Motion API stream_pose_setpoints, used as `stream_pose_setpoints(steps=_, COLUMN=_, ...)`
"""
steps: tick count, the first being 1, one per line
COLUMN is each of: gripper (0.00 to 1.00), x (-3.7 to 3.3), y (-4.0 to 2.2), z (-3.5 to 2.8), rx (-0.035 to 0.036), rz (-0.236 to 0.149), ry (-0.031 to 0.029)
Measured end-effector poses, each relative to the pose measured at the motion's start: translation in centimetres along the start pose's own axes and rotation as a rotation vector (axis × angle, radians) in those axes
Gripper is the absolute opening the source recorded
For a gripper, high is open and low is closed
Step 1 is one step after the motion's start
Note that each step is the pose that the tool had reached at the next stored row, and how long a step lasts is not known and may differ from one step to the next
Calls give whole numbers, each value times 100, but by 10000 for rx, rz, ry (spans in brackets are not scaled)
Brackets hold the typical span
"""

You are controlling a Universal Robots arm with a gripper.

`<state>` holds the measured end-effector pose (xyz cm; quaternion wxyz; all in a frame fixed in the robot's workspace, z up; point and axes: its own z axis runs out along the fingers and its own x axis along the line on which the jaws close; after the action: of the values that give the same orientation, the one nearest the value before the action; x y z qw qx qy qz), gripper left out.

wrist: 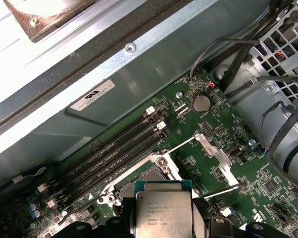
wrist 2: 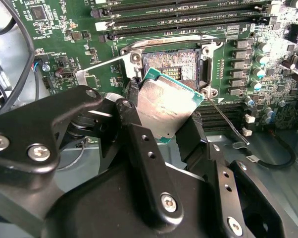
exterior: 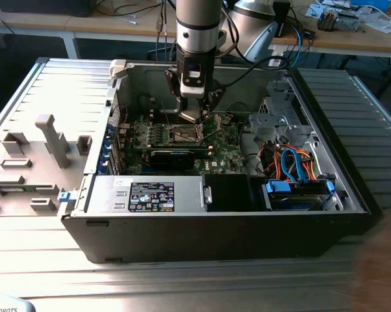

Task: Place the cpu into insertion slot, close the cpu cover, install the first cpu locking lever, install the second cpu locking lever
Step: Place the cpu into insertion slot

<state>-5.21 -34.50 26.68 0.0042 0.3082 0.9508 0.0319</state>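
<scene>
While the jaws are clamping the cpu (wrist 2: pixel 166 106) by two opposite edges, I'm seeing it hanging tilted just over the insertion slot (wrist 2: pixel 171 64) of the green motherboard (wrist 2: pixel 60 47), and I'm not making out whether the two are touching. The slot is sitting bare and the cpu cover (wrist: pixel 216 158) is lying swung open beside it, inside the opened computer case (exterior: pixel 215 240) on the bench (exterior: pixel 182 286)

Open black PC case (exterior: pixel 215 240) lying on a ribbed metal table (exterior: pixel 182 279). In the exterior view, the silver power supply (exterior: pixel 150 195) with its sticker sits at 7 o'clock from the green motherboard (exterior: pixel 228 146), and the blue and orange cables (exterior: pixel 293 166) at 3 o'clock. Grey blocks (exterior: pixel 52 140) at 9 o'clock of the case. In the first wrist view, there's a coin battery (wrist: pixel 201 103) near the memory slots (wrist: pixel 114 148).
</scene>
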Motion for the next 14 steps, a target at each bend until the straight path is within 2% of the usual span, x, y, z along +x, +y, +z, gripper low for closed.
stream_pose_setpoints(steps=5, gripper=55, x=0, y=0, z=1, rx=3, rz=209, ry=-17)
stream_pose_setpoints(steps=14, gripper=55, x=0, y=0, z=3, rx=123, rz=563, ry=-132)
